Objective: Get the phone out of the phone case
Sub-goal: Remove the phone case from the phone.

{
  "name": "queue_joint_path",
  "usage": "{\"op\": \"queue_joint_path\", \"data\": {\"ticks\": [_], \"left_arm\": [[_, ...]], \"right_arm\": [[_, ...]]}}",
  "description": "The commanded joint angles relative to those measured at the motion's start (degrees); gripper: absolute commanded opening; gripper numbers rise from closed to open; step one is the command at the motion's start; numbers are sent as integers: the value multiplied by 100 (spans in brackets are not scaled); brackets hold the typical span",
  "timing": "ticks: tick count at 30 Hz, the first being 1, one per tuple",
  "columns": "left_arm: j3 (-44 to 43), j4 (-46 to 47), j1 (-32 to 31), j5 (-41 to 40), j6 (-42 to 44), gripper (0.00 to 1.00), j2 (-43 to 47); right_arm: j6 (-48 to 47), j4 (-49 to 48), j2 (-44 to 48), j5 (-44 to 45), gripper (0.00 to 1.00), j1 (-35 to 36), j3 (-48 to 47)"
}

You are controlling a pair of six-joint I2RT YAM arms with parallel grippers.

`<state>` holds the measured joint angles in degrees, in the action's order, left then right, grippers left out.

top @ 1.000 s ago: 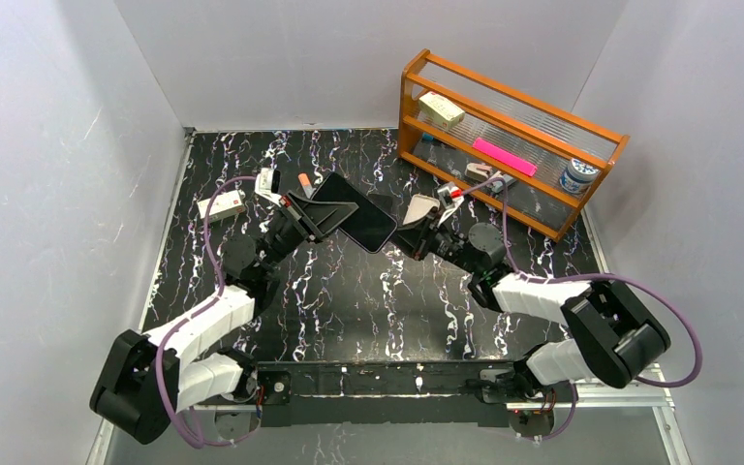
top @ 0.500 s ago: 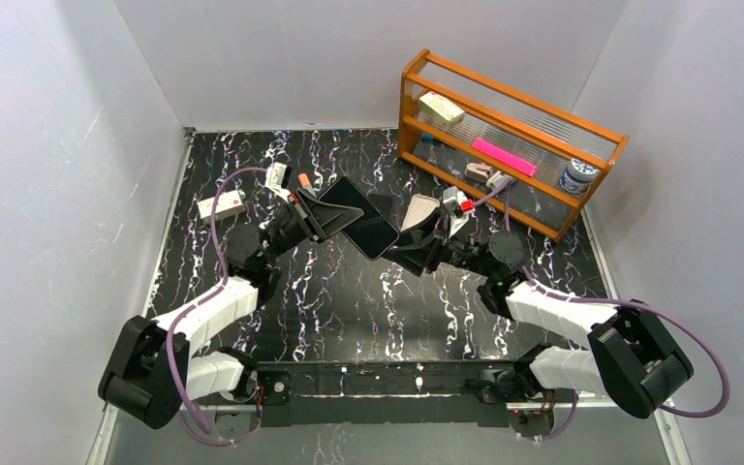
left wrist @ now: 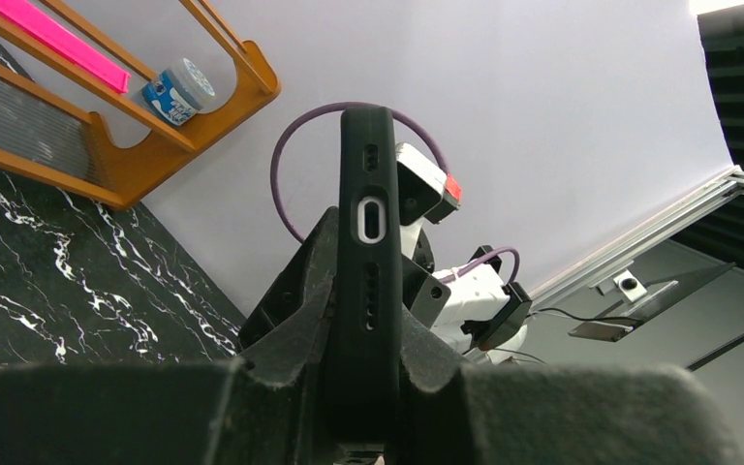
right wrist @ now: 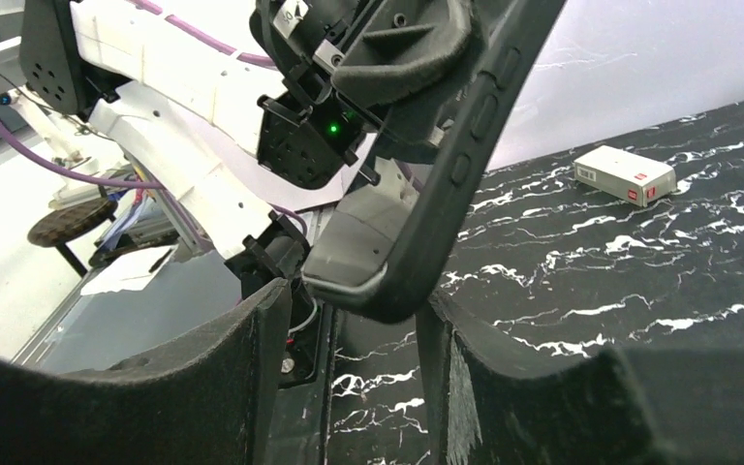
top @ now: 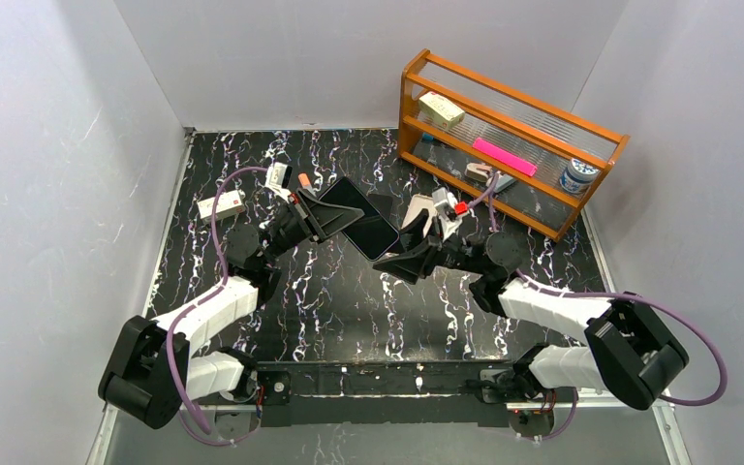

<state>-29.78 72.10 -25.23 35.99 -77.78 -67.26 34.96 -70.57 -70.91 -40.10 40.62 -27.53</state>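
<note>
The phone in its black phone case (top: 360, 223) hangs above the table's middle, tilted, screen up. My left gripper (top: 325, 219) is shut on its left end. In the left wrist view the case (left wrist: 369, 208) stands edge-on with its port showing, and the left gripper (left wrist: 369, 334) pinches both flat faces. My right gripper (top: 394, 260) is open at the phone's near right corner. In the right wrist view that corner (right wrist: 402, 262) sits just above the gap of the right gripper (right wrist: 354, 334), touching neither finger.
A wooden rack (top: 424, 147) at the back right holds a pink strip (top: 504, 156), a white box and a tin (top: 577, 176). A white box (top: 221, 205) and small loose items lie on the black marbled table (top: 349, 300) at the left rear.
My right gripper has opened and risen, moving to the phone's near corner. My left arm shifted slightly and kept its grip on the cased phone.
</note>
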Motion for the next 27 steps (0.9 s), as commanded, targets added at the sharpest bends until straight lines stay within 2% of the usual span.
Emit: {"op": "queue_joint_path", "data": {"ticks": [1,4,8,11,21,27], "left_arm": [[-201,498,-33,-80,-16,0,123],[-212,506,-51,-70,-64,0,134],[-233,507,-69,-60,-190,0,143],[-254,507,-69,-31,-372,0,111],[-265,507,-69,-153,-677,0,70],[-252,475,-69,-158,-809,0,21]], "right_arm": [[46,-501,-143,-10,57,113,-370],[-5,-519,-255,-69,53,164,-462],[-186,-505,-318,-114,40,183,-465],[-444,-407,-281,-197,35,188,-471],[-1310,29,-88,-465,33,188,-516],[-1878,557,49,-348,27,185,-556]]}}
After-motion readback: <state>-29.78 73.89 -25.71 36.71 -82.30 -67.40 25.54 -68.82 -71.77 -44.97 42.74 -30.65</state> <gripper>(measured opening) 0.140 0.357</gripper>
